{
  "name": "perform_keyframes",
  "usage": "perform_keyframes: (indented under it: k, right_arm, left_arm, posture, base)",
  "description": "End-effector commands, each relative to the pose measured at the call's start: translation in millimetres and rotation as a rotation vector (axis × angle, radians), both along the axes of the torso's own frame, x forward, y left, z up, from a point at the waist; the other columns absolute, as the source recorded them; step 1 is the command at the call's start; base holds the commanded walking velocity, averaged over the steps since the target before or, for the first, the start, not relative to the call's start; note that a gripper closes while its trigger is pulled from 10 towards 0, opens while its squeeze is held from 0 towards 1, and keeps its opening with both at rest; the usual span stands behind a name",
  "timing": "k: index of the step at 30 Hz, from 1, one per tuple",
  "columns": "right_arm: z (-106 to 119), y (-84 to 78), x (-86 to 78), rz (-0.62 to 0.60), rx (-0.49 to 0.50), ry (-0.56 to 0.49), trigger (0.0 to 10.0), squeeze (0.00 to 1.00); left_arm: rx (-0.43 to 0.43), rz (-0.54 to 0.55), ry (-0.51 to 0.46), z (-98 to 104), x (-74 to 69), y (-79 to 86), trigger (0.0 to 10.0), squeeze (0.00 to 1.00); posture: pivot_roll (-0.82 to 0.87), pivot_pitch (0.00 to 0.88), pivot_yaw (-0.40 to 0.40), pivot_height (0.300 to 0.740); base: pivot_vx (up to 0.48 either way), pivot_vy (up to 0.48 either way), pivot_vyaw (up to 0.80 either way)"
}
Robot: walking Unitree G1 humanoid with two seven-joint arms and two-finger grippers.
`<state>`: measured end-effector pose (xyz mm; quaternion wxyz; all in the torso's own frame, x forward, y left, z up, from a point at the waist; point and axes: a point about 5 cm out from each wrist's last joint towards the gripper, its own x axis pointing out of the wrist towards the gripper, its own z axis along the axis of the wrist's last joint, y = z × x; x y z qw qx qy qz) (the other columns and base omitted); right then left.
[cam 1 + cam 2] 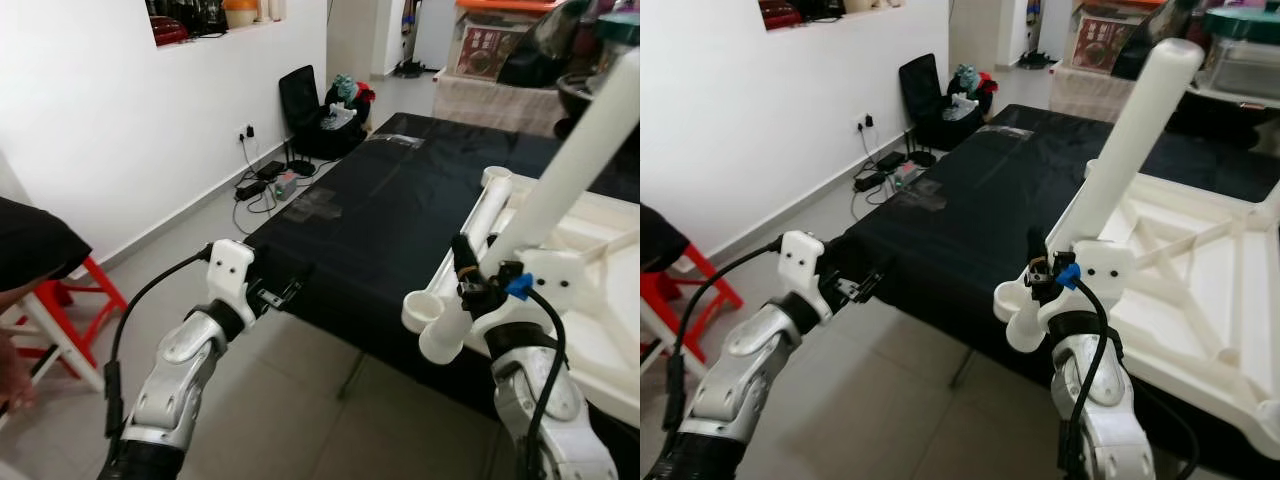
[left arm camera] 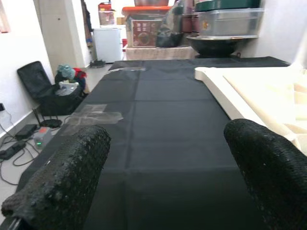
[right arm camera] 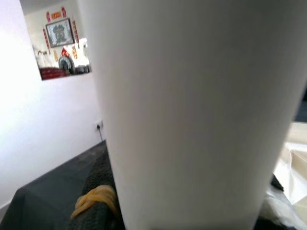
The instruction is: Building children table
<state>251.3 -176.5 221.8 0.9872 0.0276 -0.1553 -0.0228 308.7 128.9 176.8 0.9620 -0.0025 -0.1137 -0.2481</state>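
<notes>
The white children's tabletop [image 1: 1170,335] lies upside down on a black mat [image 1: 380,200]. One white table leg [image 1: 1130,140] is held slanted at its near corner and looms large in the right wrist view [image 3: 192,115]. My right gripper [image 1: 470,275] is at the foot of that leg and looks shut on it, with one black finger [image 3: 96,211] showing behind the leg. A raised white rim runs along the tabletop's left edge. My left gripper [image 1: 275,293] hovers open at the mat's near corner, its fingers [image 2: 67,182] spread wide with nothing between them.
To the left stands a red and white stool [image 1: 70,310], with a person's dark sleeve [image 1: 30,245] beside it. A black chair [image 1: 300,100] holding bags and a power strip with cables [image 1: 260,185] sit by the white wall. Boxes and bins [image 2: 153,28] stand beyond the mat.
</notes>
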Motion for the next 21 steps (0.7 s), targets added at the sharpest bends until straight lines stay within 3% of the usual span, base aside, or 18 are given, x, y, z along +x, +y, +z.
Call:
perform_keyframes:
  k: [1,9,15,21]
  right_arm:
    - [7.7,3.7,0.0,0.038,0.038,-0.019,10.0,0.00]
    - [16.7,7.5,1.4,0.095,0.060,-0.052,10.0,0.00]
    - [18.7,1.4,4.4,0.069,0.073,-0.078,10.0,0.00]
    - [20.1,-1.7,7.9,0.044,0.087,-0.095,10.0,0.00]
  left_arm:
    - [-0.008,-0.006,0.002,1.3,-1.6,2.8,10.0,0.00]
    - [-0.029,-0.032,0.007,2.9,-0.3,2.0,10.0,0.00]
    - [-0.042,-0.051,0.000,4.3,-0.4,-0.9,10.0,0.00]
    - [-0.051,-0.057,-0.005,5.7,1.0,-1.5,10.0,0.00]
  posture:
    - [0.00,0.000,-0.013,0.740]
    - [-0.01,0.000,-0.011,0.740]
    - [-0.01,0.000,-0.010,0.740]
    - [-0.01,0.000,-0.018,0.740]
  base:
    - [0.000,0.000,0.00]
    - [0.000,0.000,0.00]
    - [0.308,0.000,0.00]
    - [0.361,0.000,-0.69]
